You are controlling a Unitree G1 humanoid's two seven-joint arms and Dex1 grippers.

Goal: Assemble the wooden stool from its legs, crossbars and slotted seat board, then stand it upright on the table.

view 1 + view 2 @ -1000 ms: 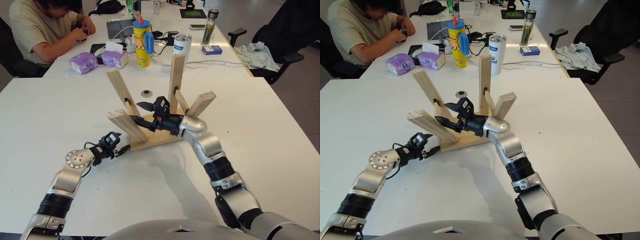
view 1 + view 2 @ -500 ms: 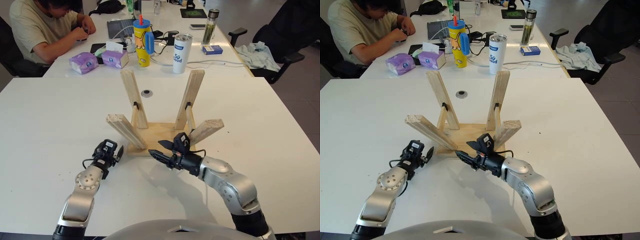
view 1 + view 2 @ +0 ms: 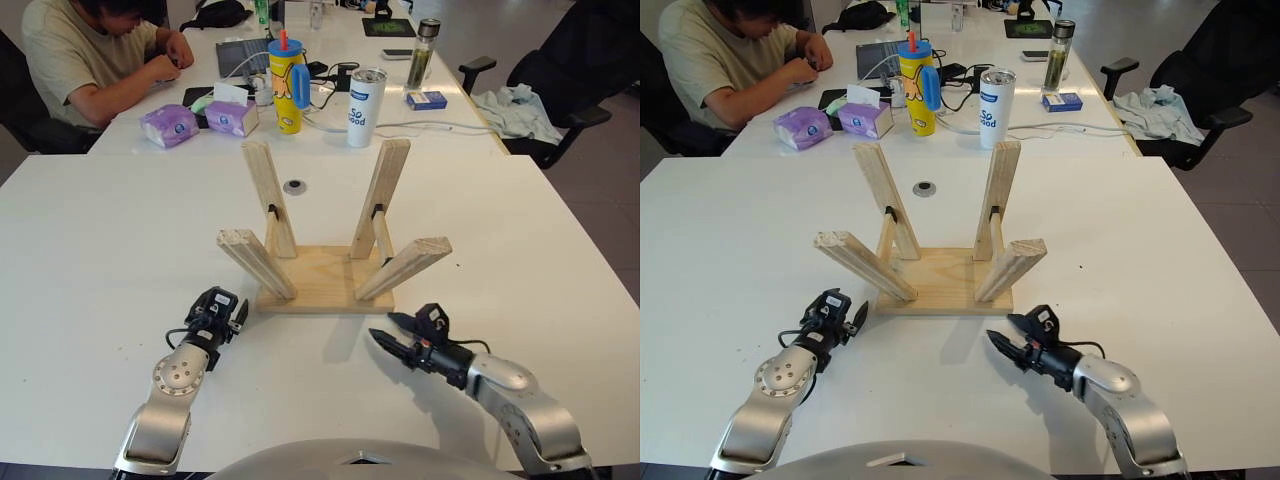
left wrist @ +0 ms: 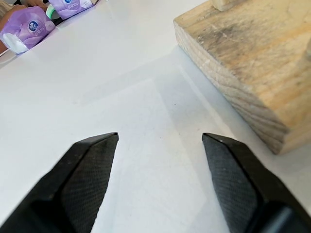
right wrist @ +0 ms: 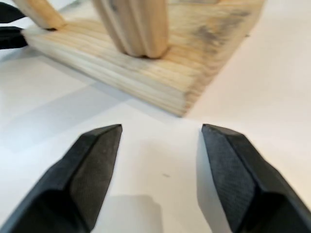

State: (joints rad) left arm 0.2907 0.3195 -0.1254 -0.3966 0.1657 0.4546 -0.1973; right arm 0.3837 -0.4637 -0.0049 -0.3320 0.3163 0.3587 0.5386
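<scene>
status of work: the stool (image 3: 318, 250) appears assembled but inverted; the slotted seat board (image 3: 322, 282) lies flat on the table (image 3: 100, 250), and four legs stand up and splay outward from it, two at the far side (image 3: 268, 195) and two at the near side (image 3: 403, 268); short wooden pieces, judged to be the crossbars (image 3: 277, 232), sit low against the far legs; whether every joint is fully seated cannot be confirmed from these views.

left gripper (image 4: 160, 141): released, fingers spread, holding nothing; it hovers low over the table just beside the near left corner of the seat board, not touching it.

right gripper (image 5: 160, 131): likewise open and empty; it is near the board's near right corner, with a gap of bare table between.

outstanding: the assembly step looks complete; the turning-over is not yet done; in my judgement the stool must be gripped, flipped so the legs bear on the table, and checked for steady standing.
</scene>
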